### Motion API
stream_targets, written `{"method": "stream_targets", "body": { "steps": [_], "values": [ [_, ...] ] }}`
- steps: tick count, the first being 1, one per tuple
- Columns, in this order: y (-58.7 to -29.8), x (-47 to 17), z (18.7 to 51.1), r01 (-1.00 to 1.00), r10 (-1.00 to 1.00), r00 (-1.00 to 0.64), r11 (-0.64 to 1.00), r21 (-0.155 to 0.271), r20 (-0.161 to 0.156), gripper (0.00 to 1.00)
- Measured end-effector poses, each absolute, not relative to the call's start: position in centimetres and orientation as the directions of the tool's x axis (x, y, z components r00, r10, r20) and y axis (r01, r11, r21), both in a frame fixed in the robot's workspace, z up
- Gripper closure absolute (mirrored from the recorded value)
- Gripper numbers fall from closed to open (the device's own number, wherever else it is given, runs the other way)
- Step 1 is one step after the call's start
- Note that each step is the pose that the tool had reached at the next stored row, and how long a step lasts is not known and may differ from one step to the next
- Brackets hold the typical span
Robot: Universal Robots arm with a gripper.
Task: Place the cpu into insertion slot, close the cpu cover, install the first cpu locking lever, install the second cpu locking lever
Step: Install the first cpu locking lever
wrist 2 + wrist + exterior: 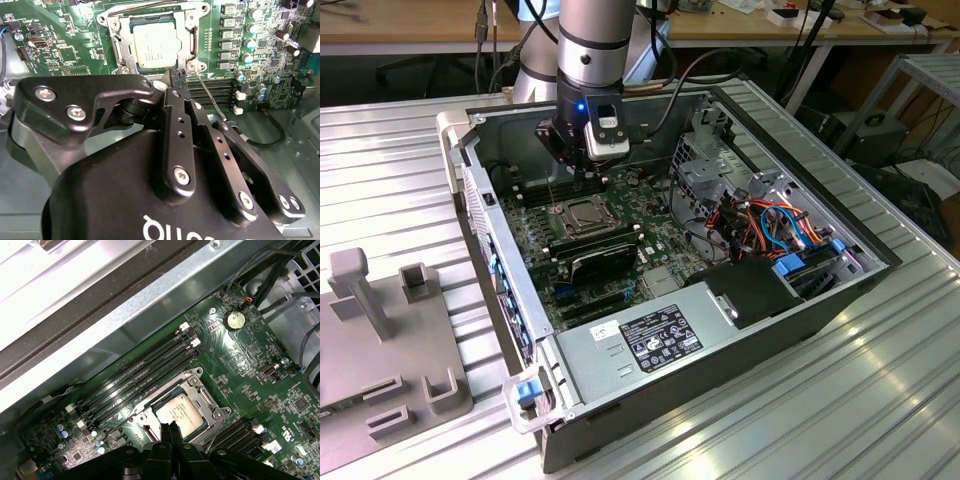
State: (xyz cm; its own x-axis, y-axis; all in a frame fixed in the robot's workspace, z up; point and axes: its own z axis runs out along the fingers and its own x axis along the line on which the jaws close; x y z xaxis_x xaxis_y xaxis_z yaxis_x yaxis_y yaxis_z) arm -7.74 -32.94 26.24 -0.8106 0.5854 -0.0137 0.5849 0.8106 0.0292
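Observation:
The cpu (155,45) lies flat in the insertion slot (114,50) on the green board, its silvery top plate facing up. The cpu cover (190,37) rests down around it, with the chip showing through the window. In the first wrist view the cpu (181,410) sits just beyond my fingertips. My gripper (178,75) is shut with nothing between its fingers, hovering at the socket's edge. A thin locking lever (210,97) juts out from the socket corner right beside the fingertips. In the exterior view my gripper (582,182) hangs just above the socket (582,215).
Long black memory slots (140,377) run alongside the socket, next to the case wall (150,315). Bundled cables (770,225) and a drive cage (705,165) crowd the exterior view's right. A power supply (650,340) sits at the front. A grey fixture (380,330) stands outside the case.

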Motion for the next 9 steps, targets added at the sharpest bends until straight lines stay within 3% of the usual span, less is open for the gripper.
{"method": "stream_targets", "body": {
  "steps": [9],
  "values": [
    [-32.94,-7.74,26.24,0.582,0.582,-0.813,0.813,0.029,-0.014,0.89]
  ]
}}
